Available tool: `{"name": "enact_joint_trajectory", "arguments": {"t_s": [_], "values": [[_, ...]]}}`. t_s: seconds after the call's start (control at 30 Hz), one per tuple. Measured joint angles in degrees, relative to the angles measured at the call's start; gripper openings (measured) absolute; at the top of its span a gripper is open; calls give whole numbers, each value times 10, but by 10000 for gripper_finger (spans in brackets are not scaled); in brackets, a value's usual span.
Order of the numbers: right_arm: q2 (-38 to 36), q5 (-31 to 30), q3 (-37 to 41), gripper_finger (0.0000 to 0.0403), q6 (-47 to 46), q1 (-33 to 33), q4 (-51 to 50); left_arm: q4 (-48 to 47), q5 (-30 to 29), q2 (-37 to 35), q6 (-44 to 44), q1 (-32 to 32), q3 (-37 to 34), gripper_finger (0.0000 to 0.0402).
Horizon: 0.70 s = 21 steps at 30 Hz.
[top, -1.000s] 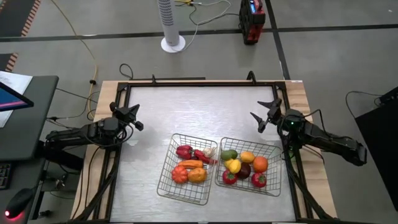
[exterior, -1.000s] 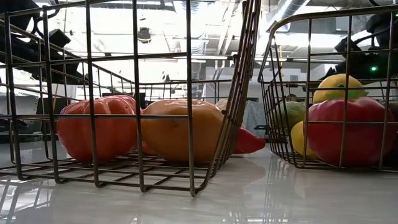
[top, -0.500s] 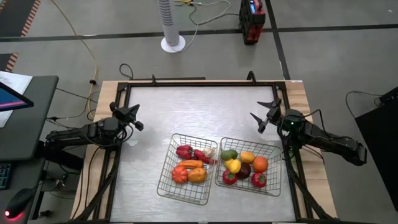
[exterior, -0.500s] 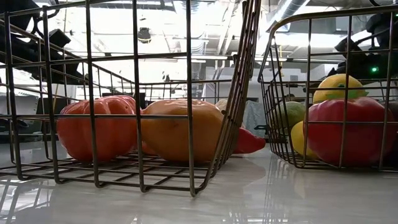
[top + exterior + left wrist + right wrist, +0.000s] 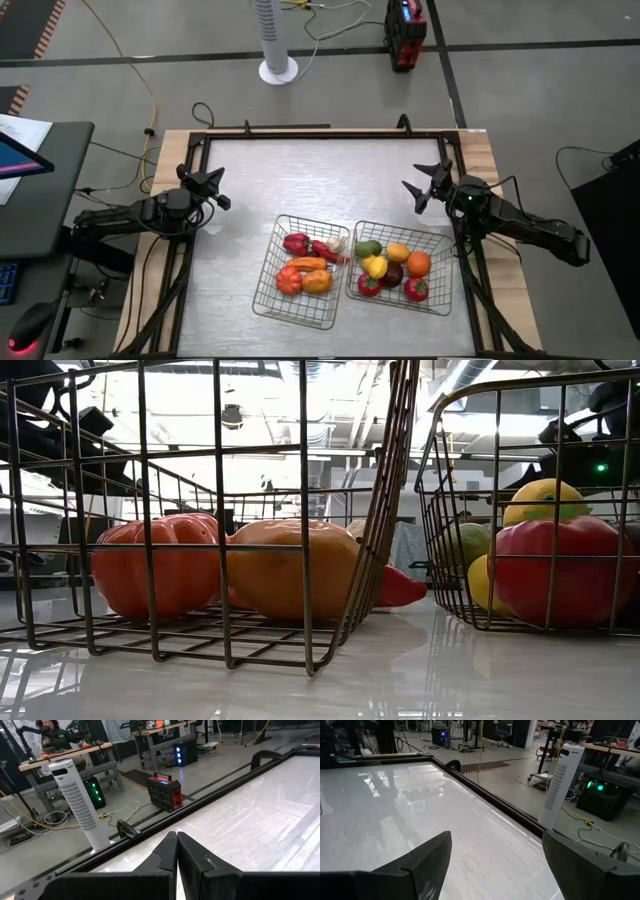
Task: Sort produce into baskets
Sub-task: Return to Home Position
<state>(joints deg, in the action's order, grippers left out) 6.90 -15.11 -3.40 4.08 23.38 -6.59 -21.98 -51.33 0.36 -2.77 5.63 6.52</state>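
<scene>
At the left edge of the tabletop, find the left gripper: fingers pressed together, clamping nothing, as the left wrist view confirms. At the right edge, find the right gripper: fingers spread wide, empty.

Toward the near edge, around mid-width, locate the left basket and the right basket, side by side and well apart from both grippers.

Check the produce:
- Left basket: long red pepper, carrot, whitish garlic, plus round red and orange pieces.
- Right basket: green, yellow, orange, dark and red round pieces.
- Bare tabletop: no loose piece visible.

Judge the sorting complete and the return to rest close to done.

To complete the step well:
- Draw each arm back along its own side; avoid crossing the middle of the tabletop.
- Clear the basket rims with margin. Expect light wire baskets to slide on the smooth surface if nudged.
- Move slowly near the table frame and cables at both edges.
- Verify through each wrist view that nothing clings to the fingers before parking.
</scene>
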Motion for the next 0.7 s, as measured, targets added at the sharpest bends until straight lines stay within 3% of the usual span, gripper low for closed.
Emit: {"name": "enact_joint_trajectory", "arguments": {"t_s": [0.7], "values": [[0,1,0,338,-2,0,0,0,0,0,1,0,0,0]]}}
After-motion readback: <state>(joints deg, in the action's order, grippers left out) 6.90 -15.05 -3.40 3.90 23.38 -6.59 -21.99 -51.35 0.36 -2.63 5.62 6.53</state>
